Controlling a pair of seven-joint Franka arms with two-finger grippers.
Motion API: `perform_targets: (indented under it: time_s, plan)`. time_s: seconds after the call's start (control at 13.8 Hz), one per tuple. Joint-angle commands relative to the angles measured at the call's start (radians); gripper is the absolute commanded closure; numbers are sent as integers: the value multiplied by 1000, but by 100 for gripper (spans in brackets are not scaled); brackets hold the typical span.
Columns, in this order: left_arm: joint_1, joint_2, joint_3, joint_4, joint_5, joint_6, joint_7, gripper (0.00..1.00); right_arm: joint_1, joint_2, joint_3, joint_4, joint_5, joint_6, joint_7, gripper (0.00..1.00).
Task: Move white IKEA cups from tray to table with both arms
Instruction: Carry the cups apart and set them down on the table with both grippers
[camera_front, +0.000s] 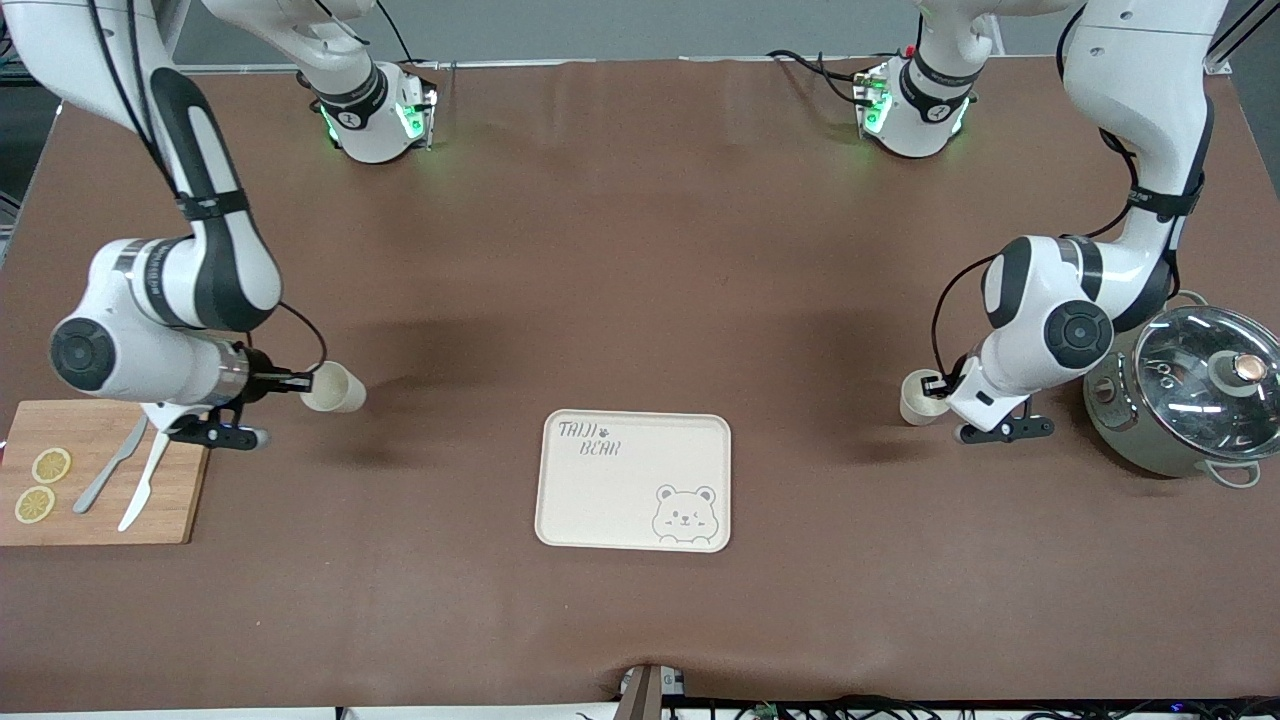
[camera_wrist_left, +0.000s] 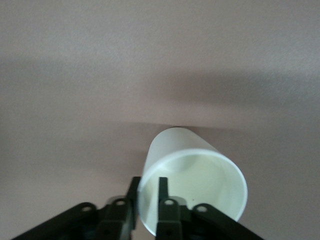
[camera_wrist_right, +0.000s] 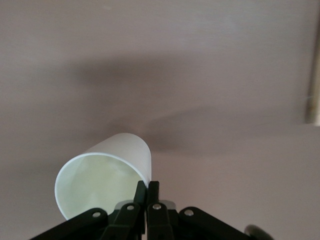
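Observation:
Two white cups. My right gripper (camera_front: 305, 382) is shut on the rim of one cup (camera_front: 338, 388). It holds that cup tipped on its side, mouth toward the gripper, well above the table beside the cutting board. In the right wrist view the gripper (camera_wrist_right: 148, 186) pinches the cup's (camera_wrist_right: 120, 150) wall. My left gripper (camera_front: 935, 385) is at the other cup (camera_front: 915, 403) beside the pot. In the left wrist view the gripper (camera_wrist_left: 148, 187) has one finger inside and one outside the rim of this cup (camera_wrist_left: 195, 180), with a gap between them.
A cream bear-printed tray (camera_front: 600, 500) lies in the middle, nearer the front camera than both cups. A wooden cutting board (camera_front: 170, 500) with lemon slices (camera_front: 50, 465) and two knives lies at the right arm's end. A pot with a glass lid (camera_front: 1190, 400) stands at the left arm's end.

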Motion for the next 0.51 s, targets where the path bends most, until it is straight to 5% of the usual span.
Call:
perform_targets:
  time_s: [0.0, 0.44]
  plan:
    - [8, -11, -5, 35, -23, -19, 63, 0, -89, -22, 22, -41, -14, 26, -117, 100]
    - [10, -119, -2, 141, -23, -189, 57, 0, -174, 28, 22, -79, -14, 126, -232, 100]
